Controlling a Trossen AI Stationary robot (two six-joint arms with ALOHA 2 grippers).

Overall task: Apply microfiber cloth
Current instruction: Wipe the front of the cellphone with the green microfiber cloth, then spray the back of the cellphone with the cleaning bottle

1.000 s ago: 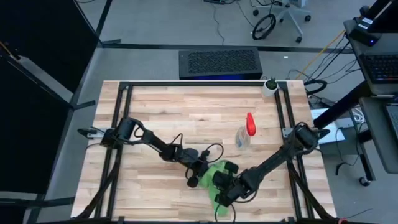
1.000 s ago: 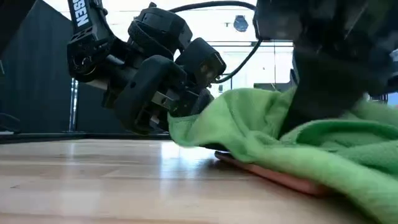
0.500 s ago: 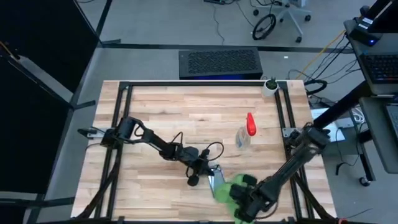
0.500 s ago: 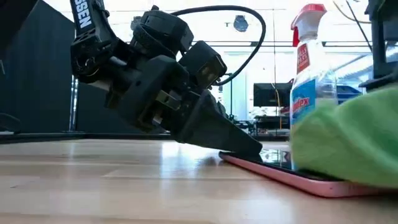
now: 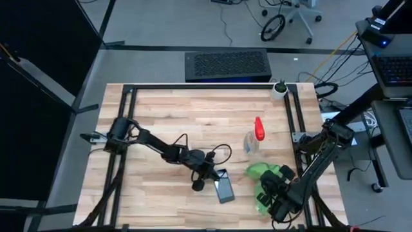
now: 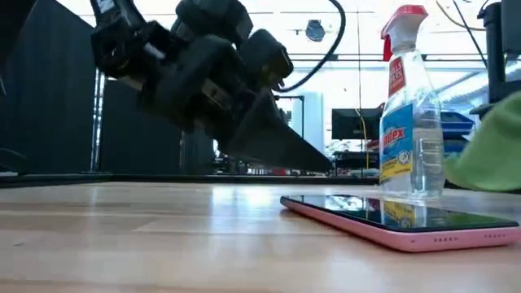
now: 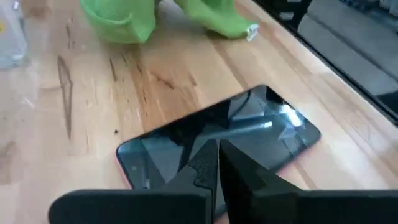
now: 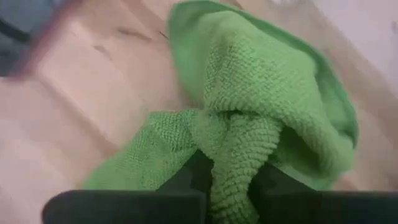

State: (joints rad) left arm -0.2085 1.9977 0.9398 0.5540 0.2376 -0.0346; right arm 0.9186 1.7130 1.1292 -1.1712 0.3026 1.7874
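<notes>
Microfiber cloth (image 5: 261, 173) lies bunched near the table's (image 5: 161, 109) near right corner in the high view, partly under the right gripper (image 5: 271, 193), so its full outline is hidden. A second ago it was draped over the phone (image 5: 224, 187); now it is well to the right of the phone, whose dark screen is bare. The spray bottle (image 5: 252, 138) stands just beyond the cloth. The left gripper (image 5: 207, 178) sits just left of the phone.

From the low view, only a green edge of the cloth (image 6: 492, 155) shows, cut off at the right border. The phone (image 6: 391, 221) lies flat, pink-edged, and the bottle (image 6: 404, 122) behind it holds clear liquid. The left gripper (image 6: 277, 146), blurred, hangs above the wood and has lifted from where its tips touched the phone half a second ago.

The left wrist view shows the left gripper's (image 7: 219, 163) dark fingers pressed together over the near end of the phone (image 7: 224, 140), with the cloth (image 7: 155, 15) beyond, cut off by the border.

In the right wrist view the right gripper (image 8: 231, 174) is clamped on a fold of cloth (image 8: 261, 99); the rest spills onto the wood.
</notes>
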